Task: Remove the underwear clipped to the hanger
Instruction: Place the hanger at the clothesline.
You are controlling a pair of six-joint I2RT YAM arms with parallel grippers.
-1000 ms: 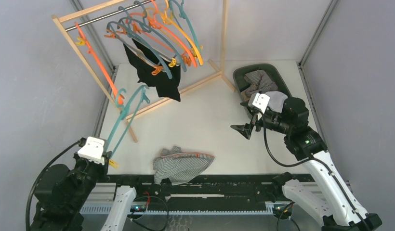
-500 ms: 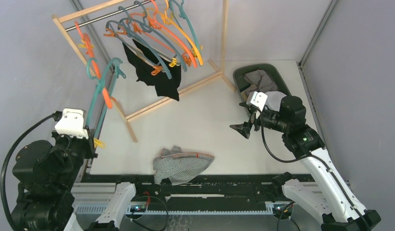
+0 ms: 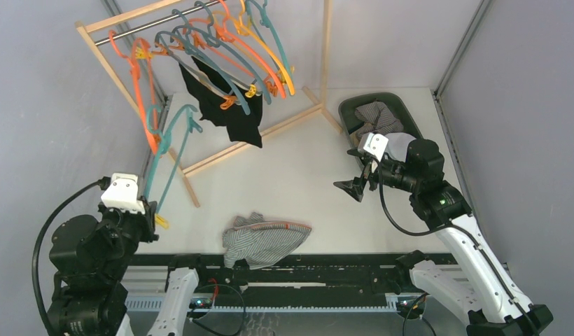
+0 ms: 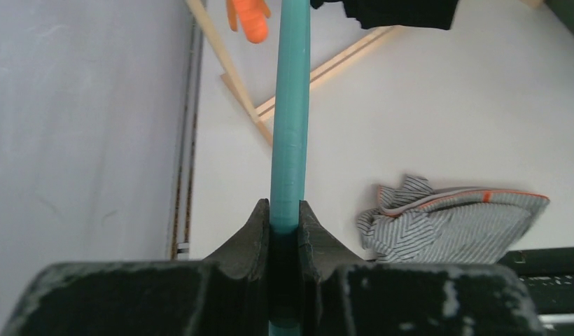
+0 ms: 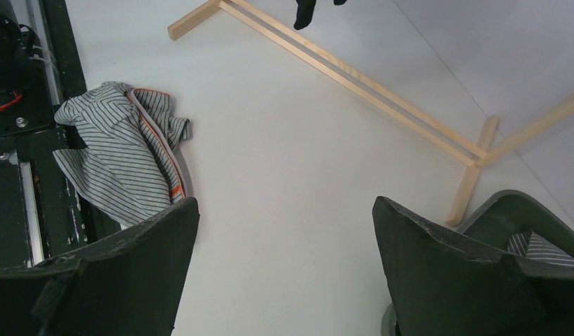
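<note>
Fingers, top view: left gripper (image 3: 152,217) clamps the low end of a teal hanger (image 3: 166,189); right gripper (image 3: 353,187) is spread wide above the table (image 3: 291,175).
Underwear, top view: black underwear (image 3: 235,115) hangs clipped to hangers on the wooden rack (image 3: 325,49), well apart from both grippers.
Surface, top view: white table; striped cloth (image 3: 263,241) at its near edge; dark basket (image 3: 347,108) with cloth at far right.
Room, top view: grey walls (image 3: 53,105) on three sides.
Left wrist: fingers (image 4: 253,231) pinch the hanger (image 4: 290,105) upright; underwear (image 4: 396,10) at top edge; striped cloth (image 4: 452,220) at right.
Right wrist: fingers (image 5: 130,259) are parted over bare table (image 5: 291,140); rack foot (image 5: 354,77) beyond; underwear (image 5: 305,10) tip at top.
</note>
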